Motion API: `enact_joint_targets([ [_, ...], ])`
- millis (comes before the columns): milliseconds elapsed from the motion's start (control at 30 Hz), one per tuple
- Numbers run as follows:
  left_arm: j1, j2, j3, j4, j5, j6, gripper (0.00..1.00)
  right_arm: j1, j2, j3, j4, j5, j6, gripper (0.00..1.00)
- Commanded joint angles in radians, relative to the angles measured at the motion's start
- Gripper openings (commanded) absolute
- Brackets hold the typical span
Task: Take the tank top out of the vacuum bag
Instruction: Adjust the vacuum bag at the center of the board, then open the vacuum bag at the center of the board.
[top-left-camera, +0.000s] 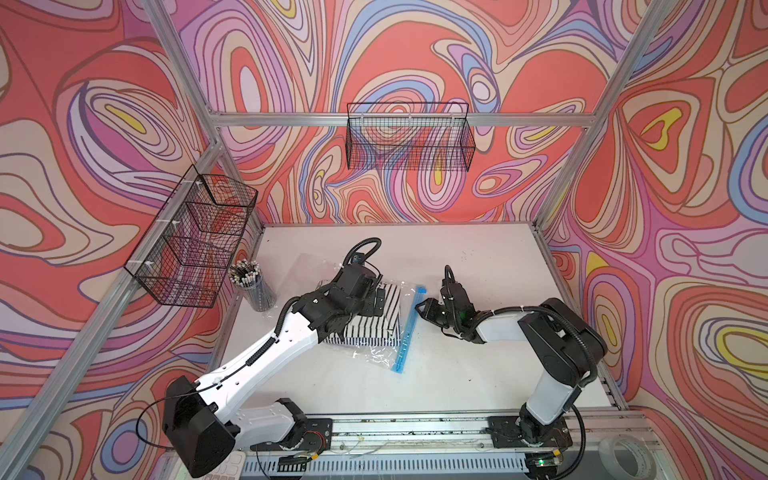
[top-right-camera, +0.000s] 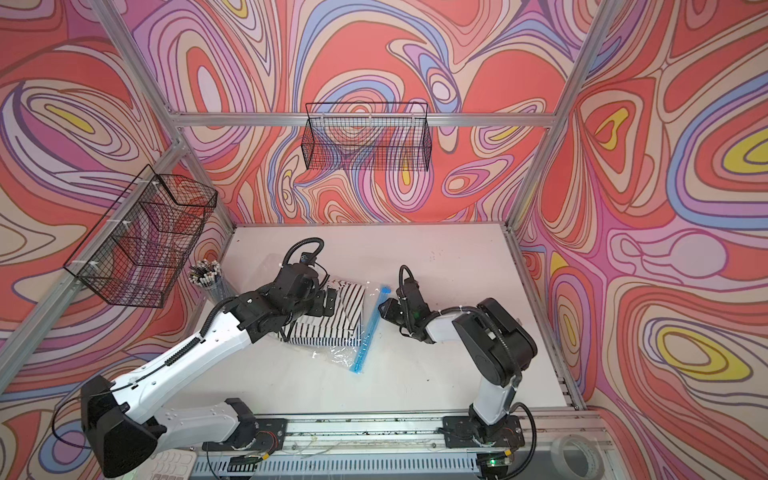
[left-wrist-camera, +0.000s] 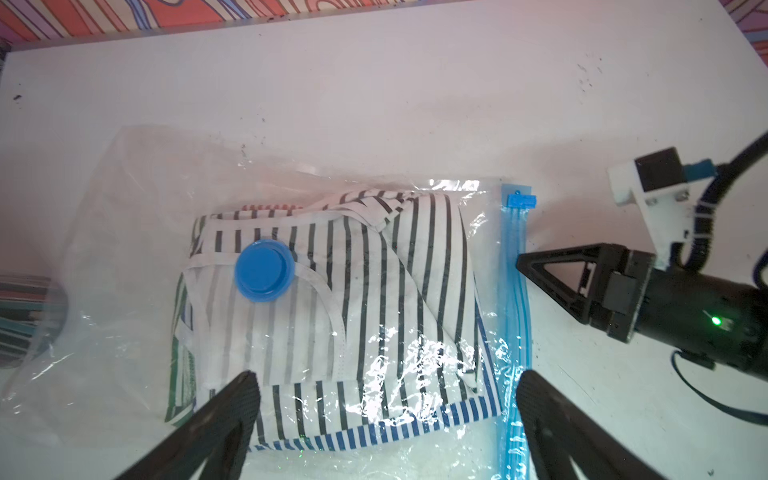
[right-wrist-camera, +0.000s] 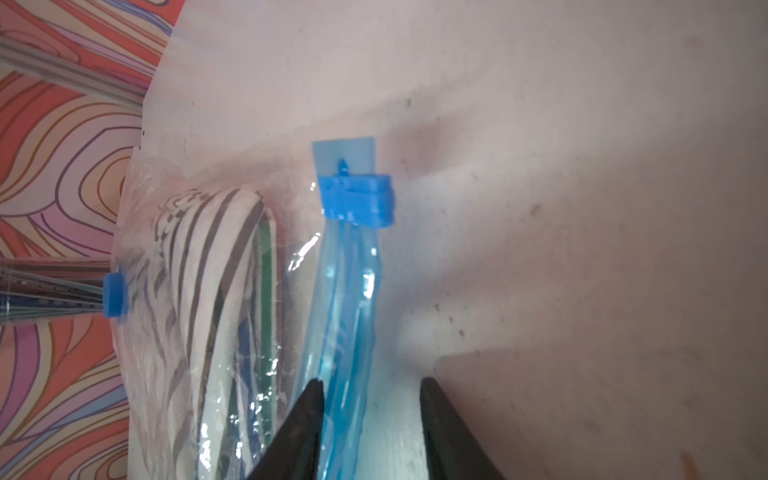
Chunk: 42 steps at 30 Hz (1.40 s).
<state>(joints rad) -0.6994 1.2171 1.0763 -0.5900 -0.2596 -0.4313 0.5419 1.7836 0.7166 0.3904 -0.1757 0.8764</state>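
The vacuum bag (top-left-camera: 376, 353) is lying flat left of the middle of the white table (top-left-camera: 478, 257), with the striped tank top (left-wrist-camera: 374, 266) folded up inside it. The round blue valve cap (left-wrist-camera: 264, 270) sits on top. The light-blue zip strip (top-left-camera: 409, 328) runs along the edge facing the right arm, and its little blue slider clip (left-wrist-camera: 521, 201) is at the far end.

The left gripper (left-wrist-camera: 388, 376) hangs over the bag with its jaws spread wide, holding nothing. The right gripper (right-wrist-camera: 370, 380) is down at the strip with its jaws partly apart. The strip runs between them, one finger is against it and there's a gap at the other.

There's some marking on the tape roll (top-left-camera: 627, 457) by the front rail, but it's too small for me to read.

There's lots of bare table behind the bag and off to the right. The pencil cup (top-left-camera: 257, 291) crowds the left edge, near the bag.
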Motion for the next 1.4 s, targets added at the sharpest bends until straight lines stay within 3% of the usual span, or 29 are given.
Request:
enact_joint_targets([
  [0, -0.004, -0.034, -0.030, 0.052, 0.073, -0.009, 0.99, -0.003, 0.025, 0.017, 0.049, -0.002, 0.003, 0.35],
  [167, -0.025, -0.037, -0.069, 0.075, 0.157, 0.037, 0.98, -0.003, 0.050, 0.062, 0.045, -0.021, -0.018, 0.31],
  [333, -0.105, -0.051, -0.152, 0.189, 0.293, 0.127, 0.97, -0.003, 0.058, 0.088, 0.044, -0.043, -0.016, 0.30],
  [467, -0.138, 0.000, -0.180, 0.222, 0.328, 0.156, 0.95, -0.003, 0.055, 0.120, 0.030, -0.055, -0.022, 0.24],
  [767, -0.176, 0.122, -0.190, 0.319, 0.250, 0.149, 0.85, -0.003, 0.040, 0.158, -0.006, -0.083, -0.031, 0.23],
  [867, -0.188, 0.179, -0.171, 0.344, 0.161, 0.125, 0.82, -0.004, 0.043, 0.152, 0.009, -0.095, -0.025, 0.23],
  [1367, -0.199, 0.350, -0.109, 0.384, 0.075, 0.042, 0.70, -0.018, 0.068, 0.131, 0.096, -0.154, 0.028, 0.24],
])
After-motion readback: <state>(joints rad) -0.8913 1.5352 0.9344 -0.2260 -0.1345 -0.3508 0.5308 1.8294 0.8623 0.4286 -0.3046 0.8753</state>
